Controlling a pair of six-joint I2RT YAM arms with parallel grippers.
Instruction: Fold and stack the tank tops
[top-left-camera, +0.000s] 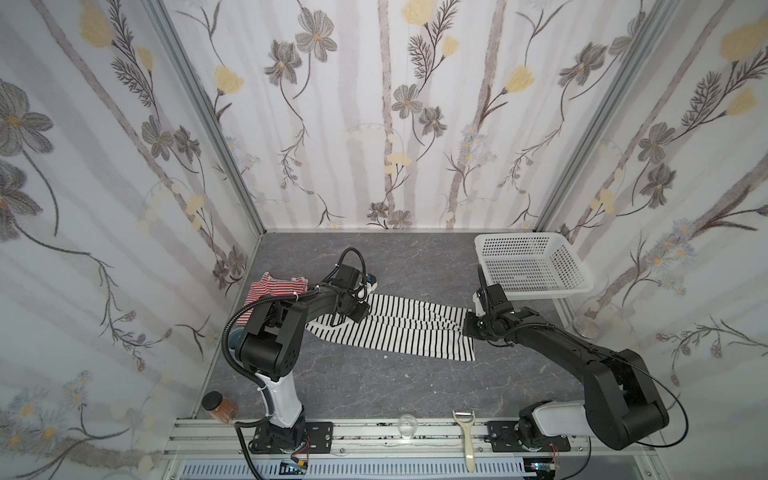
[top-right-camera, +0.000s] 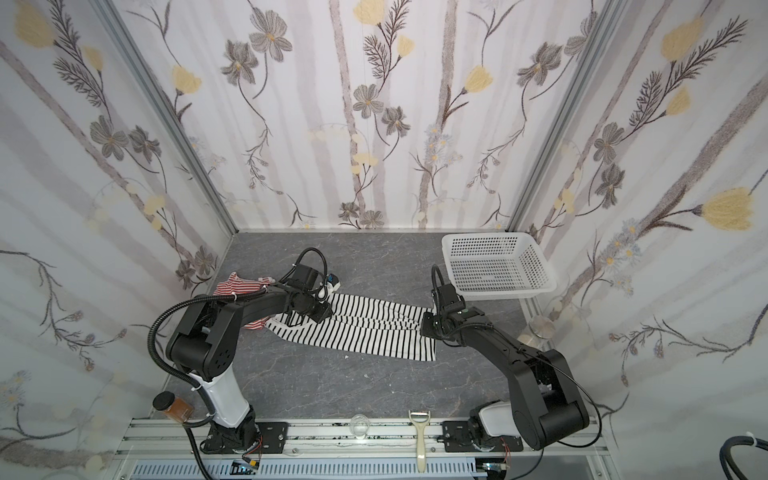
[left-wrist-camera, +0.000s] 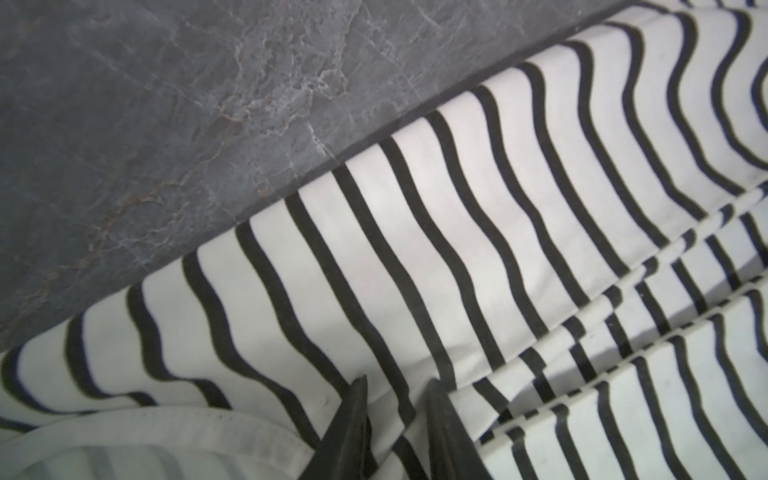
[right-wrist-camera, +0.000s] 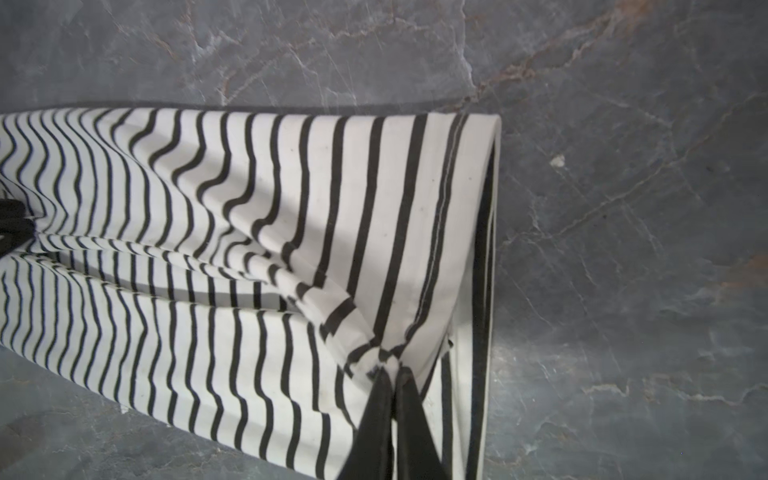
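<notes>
The white tank top with thin black stripes (top-left-camera: 395, 328) (top-right-camera: 361, 328) lies stretched across the middle of the grey table. My left gripper (top-left-camera: 356, 318) (left-wrist-camera: 395, 392) is at its strap end, the jaws shut on a bunched ridge of the cloth (left-wrist-camera: 415, 257). My right gripper (top-left-camera: 467, 328) (right-wrist-camera: 395, 370) is at the hem end (right-wrist-camera: 457, 208), pinched tight on a gathered fold. Taut creases run between the two grips. The red-and-white striped tank top (top-left-camera: 270, 291) (top-right-camera: 237, 289) lies crumpled at the back left, partly hidden by my left arm.
A white perforated basket (top-left-camera: 519, 239) (top-right-camera: 482, 239) stands at the back right, just behind my right wrist. On the front rail are a brown jar (top-left-camera: 220, 407), a small clear cup (top-left-camera: 406, 426) and a peeler (top-left-camera: 467, 436). A round metal lid (top-left-camera: 584, 326) lies by the right wall.
</notes>
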